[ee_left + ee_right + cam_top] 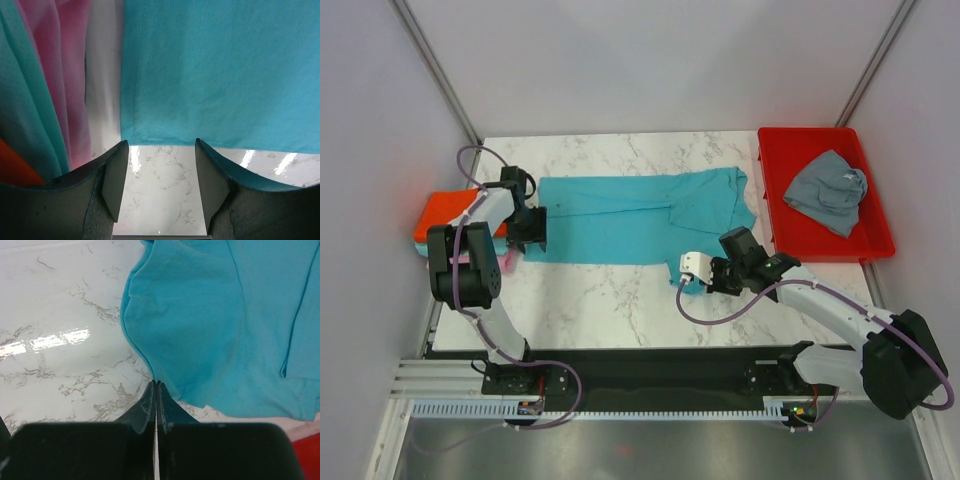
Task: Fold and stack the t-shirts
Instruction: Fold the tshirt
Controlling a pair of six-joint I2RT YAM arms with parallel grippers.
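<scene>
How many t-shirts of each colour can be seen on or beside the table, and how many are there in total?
turquoise shirt: 1
grey shirt: 1
orange-red shirt: 1
teal shirt: 1
pink shirt: 1
Total: 5

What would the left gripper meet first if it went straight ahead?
Probably the edge of the turquoise shirt, just beyond the open left gripper; depth is unclear, so perhaps the table first.

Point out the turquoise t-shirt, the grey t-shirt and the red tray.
turquoise t-shirt (620,215): top view, middle of its body.
grey t-shirt (827,192): top view, middle of the heap.
red tray (790,145): top view, bare far-left corner.
</scene>
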